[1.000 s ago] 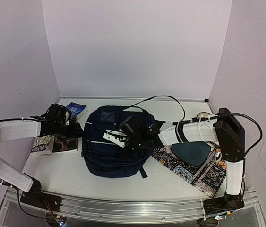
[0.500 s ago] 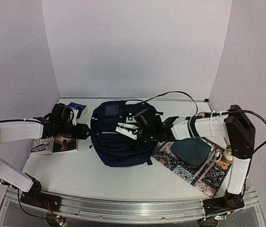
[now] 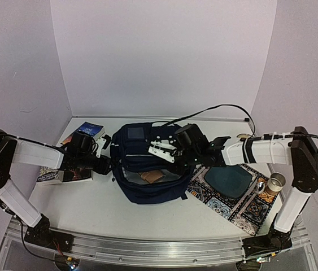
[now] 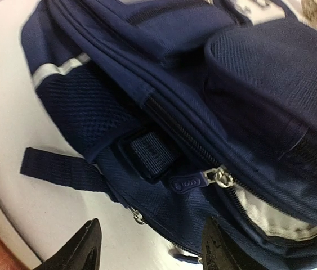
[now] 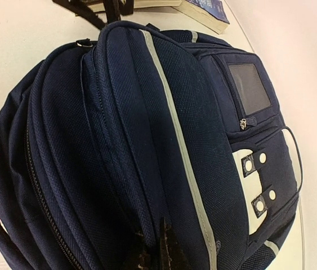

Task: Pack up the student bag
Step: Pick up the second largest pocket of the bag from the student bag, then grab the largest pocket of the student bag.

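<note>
1. In the top external view, the student bag (image 3: 139, 189) is seen at the middle of the desk (image 3: 74, 206). Its main compartment is opened toward 6 o'clock, and a tan patch (image 3: 150, 176) is visible inside. The left hand (image 3: 105, 164) is placed at the bag's 9 o'clock edge. The right hand (image 3: 173, 151) is set on the bag's upper part, toward 1 o'clock. A patterned mat (image 3: 243, 212) is laid just beside the bag at 4 o'clock, with a dark teal object (image 3: 226, 180) on it. A book (image 3: 62, 172) is found at 9 o'clock and a blue book (image 3: 88, 130) at 10 o'clock.

2. In the left wrist view, the frame is filled by the bag (image 4: 164, 67). A zipper pull (image 4: 221, 177) is seen near the centre and a loose strap (image 4: 62, 169) at 9 o'clock. The left hand (image 4: 150, 247) is shown spread wide at 6 o'clock. Nothing is seen to be gripped.

3. In the right wrist view, the bag's white stripe (image 5: 181, 152) is seen running down the middle, and its grey-blue panel (image 5: 249, 87) is placed at 2 o'clock. The right hand (image 5: 155, 247) is shown at 6 o'clock, pressed nearly together and pinching a fold of the bag's fabric.
</note>
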You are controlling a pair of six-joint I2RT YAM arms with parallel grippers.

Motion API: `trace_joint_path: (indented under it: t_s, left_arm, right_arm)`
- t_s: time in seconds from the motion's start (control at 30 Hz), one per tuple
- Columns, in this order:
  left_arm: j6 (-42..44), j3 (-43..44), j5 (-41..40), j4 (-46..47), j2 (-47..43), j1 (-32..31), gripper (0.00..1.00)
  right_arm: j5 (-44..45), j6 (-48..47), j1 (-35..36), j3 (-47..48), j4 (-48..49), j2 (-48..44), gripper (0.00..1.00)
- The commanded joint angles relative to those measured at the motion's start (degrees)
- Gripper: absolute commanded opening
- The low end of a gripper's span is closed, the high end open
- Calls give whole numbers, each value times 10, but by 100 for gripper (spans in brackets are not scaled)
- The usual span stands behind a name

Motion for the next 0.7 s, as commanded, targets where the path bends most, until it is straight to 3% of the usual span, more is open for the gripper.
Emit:
trace_joint_path:
  t_s: [0.0,0.67]
  left_arm:
    - [62,35,26,27,28,-5,57]
    - [98,140,38,-12,138,-46,32]
  right_arm:
    - [7,-9,-2,2,21,4,0]
    - [-34,23,-2,-31,35,-15,0]
